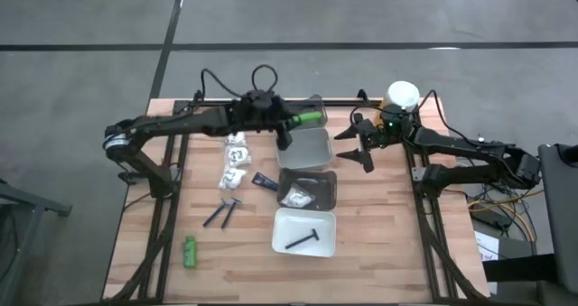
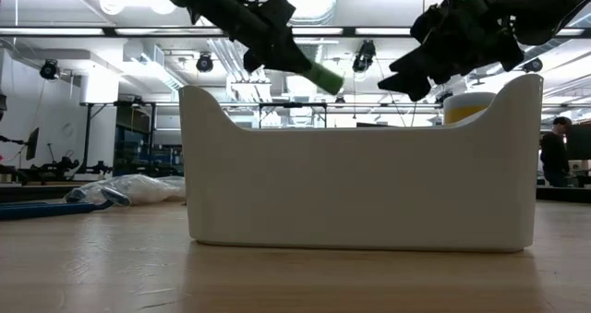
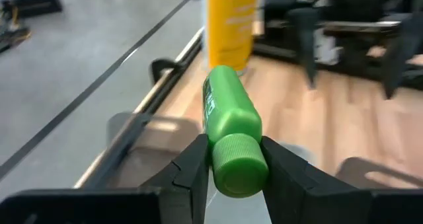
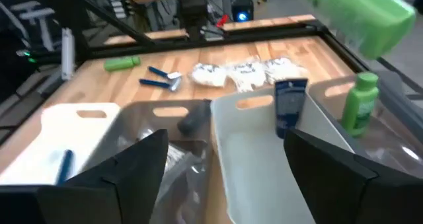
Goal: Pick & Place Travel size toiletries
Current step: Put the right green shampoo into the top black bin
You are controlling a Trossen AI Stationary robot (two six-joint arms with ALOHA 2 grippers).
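left gripper (image 1: 291, 125) fingers grasp a green bottle (image 1: 309, 118) above the far tray (image 1: 305, 149); right gripper (image 1: 356, 142) fingers spread wide, empty.

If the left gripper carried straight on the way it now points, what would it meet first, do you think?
Probably the yellow container. The left gripper, shut on the green bottle, points along the table's far edge, and that container stands straight ahead beyond the bottle's end. Depth is unclear, so the height could differ.
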